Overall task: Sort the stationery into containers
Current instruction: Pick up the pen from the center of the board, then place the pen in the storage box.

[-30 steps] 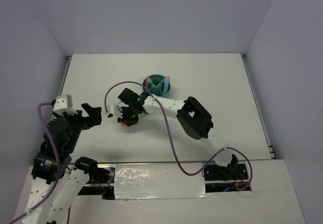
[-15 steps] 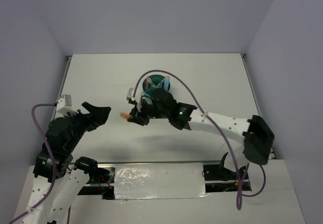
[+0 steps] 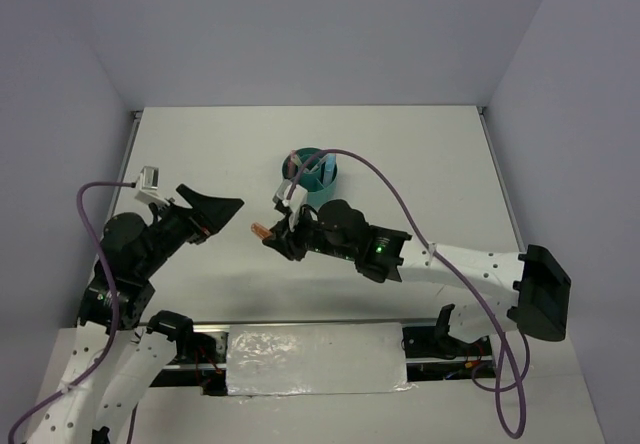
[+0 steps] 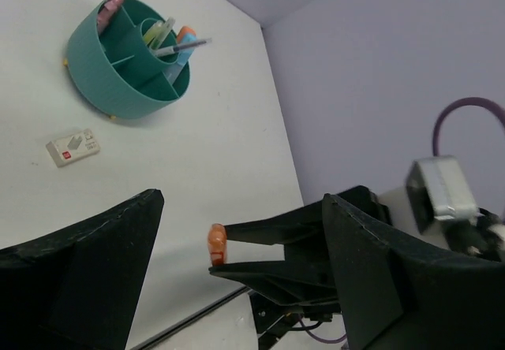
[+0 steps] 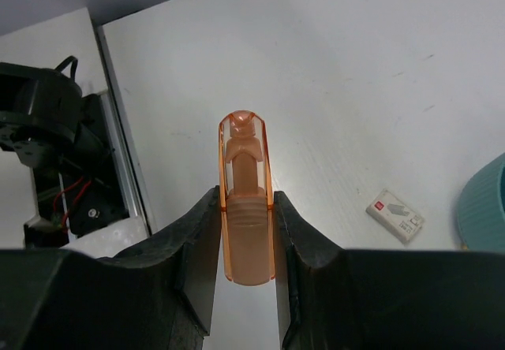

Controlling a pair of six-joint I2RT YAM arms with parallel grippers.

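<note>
Right wrist view: your right tool (image 5: 246, 204) grips a stubby orange highlighter (image 5: 245, 157), jaws narrow, cap tip poking past the fingertips. Your left tool (image 3: 218, 212) is wide, holding nothing, at mid-left of the top view, facing the highlighter. Farther out, a small white eraser (image 5: 395, 215) lies flat on the counter (image 5: 355, 90), near the teal organizer (image 4: 130, 102), upper left in left wrist view, pens (image 4: 177, 46) inside.
</note>
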